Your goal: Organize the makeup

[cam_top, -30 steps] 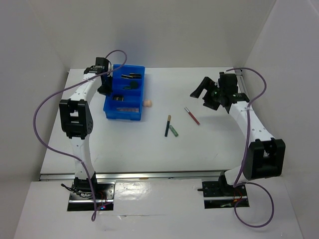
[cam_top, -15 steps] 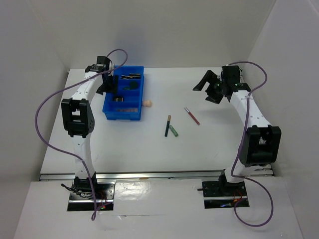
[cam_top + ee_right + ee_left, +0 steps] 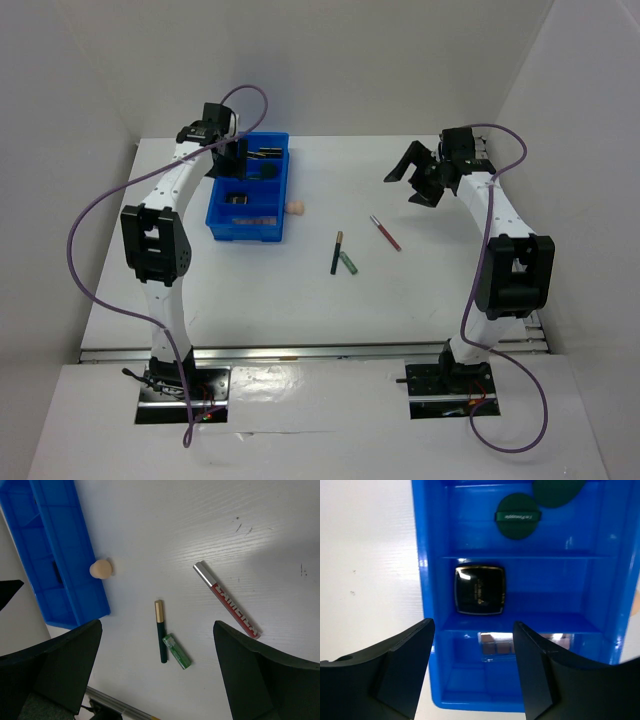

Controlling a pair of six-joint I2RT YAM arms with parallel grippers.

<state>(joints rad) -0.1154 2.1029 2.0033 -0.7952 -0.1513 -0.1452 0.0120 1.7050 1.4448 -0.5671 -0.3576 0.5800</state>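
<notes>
My left gripper (image 3: 472,655) hangs open and empty over the blue tray (image 3: 427,580), near its far left side (image 3: 228,160). Below it in the tray lie a dark square compact (image 3: 480,590), a round compact (image 3: 518,516) and a brown-pink palette (image 3: 497,645). My right gripper (image 3: 157,626) is open and empty, high above the table at the far right (image 3: 410,180). Loose on the table are a beige sponge (image 3: 101,568) beside the tray, a dark pencil with a gold cap (image 3: 161,635), a green pencil (image 3: 176,651) touching it, and a red pencil (image 3: 227,600).
The tray (image 3: 250,190) sits at the far left of the white table, with dark tubes (image 3: 265,153) in its far compartment. White walls close in the back and both sides. A purple cable loops off each arm.
My left gripper has gone from shut to open over the tray and shifted toward its far end. The right arm has swung back and a little left, gripper still open.
</notes>
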